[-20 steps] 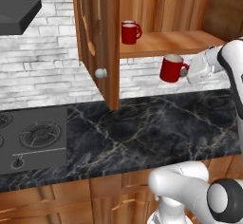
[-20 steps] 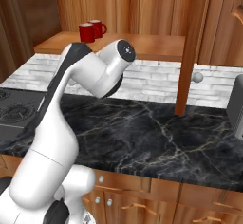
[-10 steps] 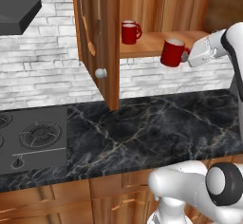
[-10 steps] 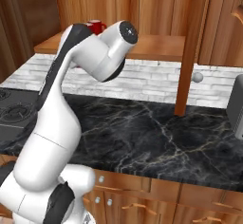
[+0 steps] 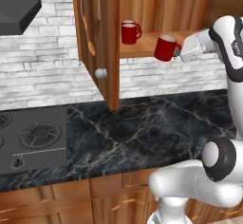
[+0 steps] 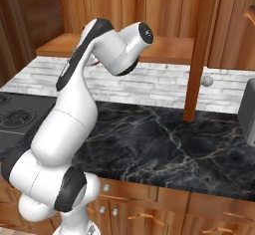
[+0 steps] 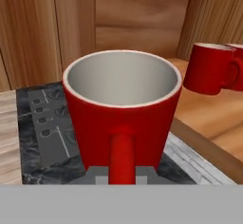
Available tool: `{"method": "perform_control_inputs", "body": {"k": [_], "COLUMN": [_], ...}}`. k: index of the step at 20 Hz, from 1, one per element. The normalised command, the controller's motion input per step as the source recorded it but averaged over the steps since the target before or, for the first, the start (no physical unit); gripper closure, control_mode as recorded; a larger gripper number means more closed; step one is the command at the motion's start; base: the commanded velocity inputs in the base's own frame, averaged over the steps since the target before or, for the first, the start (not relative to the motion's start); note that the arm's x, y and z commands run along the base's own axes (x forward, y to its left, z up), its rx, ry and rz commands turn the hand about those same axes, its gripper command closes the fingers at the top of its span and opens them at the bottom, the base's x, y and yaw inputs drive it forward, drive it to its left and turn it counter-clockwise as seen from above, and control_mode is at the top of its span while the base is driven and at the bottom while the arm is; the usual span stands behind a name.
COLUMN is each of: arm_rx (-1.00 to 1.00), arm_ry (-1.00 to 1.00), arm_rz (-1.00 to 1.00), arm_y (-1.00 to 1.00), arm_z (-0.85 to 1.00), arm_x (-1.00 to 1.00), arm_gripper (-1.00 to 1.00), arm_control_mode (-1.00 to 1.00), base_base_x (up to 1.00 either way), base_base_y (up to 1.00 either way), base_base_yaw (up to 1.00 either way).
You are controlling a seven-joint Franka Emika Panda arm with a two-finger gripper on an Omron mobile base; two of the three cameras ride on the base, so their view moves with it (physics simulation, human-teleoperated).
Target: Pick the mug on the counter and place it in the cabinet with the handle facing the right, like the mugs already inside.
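Observation:
My gripper (image 5: 179,51) is shut on the red mug (image 5: 164,48), holding it in the air at shelf height just in front of the cabinet shelf (image 5: 142,45). In the hand view the mug (image 7: 122,108) is upright with its white inside showing, and its loop handle (image 7: 122,155) points straight at the camera, with my fingertips showing on both sides of it. Two other red mugs (image 5: 129,32) stand further in on the shelf, the nearer one (image 7: 211,69) with its handle to the right. The black marble counter (image 5: 152,128) lies well below.
The cabinet's open door (image 5: 102,38) with its silver knob (image 5: 100,73) hangs to the left of the mug. A grey stovetop (image 5: 29,138) lies at the counter's left. A range hood (image 5: 16,13) is at upper left. A grey appliance (image 6: 247,110) stands at the right.
The arm has lifted the mug from below the shelf to shelf height and carried it left toward the cabinet opening. The grip has stayed shut.

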Motion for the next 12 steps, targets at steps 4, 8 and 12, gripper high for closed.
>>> {"method": "perform_control_inputs", "body": {"k": [4, 8, 12], "arm_rx": [-0.03, -0.04, -0.03], "arm_ry": [-0.01, 0.08, 0.01], "arm_rz": [0.01, 0.00, 0.00], "arm_y": [0.00, -0.04, -0.10], "arm_z": [0.43, 0.05, -0.13], "arm_x": [0.35, 0.35, 0.26], "arm_gripper": [1.00, 1.00, 1.00], "arm_control_mode": [-1.00, -1.00, -1.00], "base_base_x": [0.00, 0.00, 0.00], "base_base_y": [0.00, 0.00, 0.00], "base_base_yaw": [0.00, 0.00, 0.00]}}
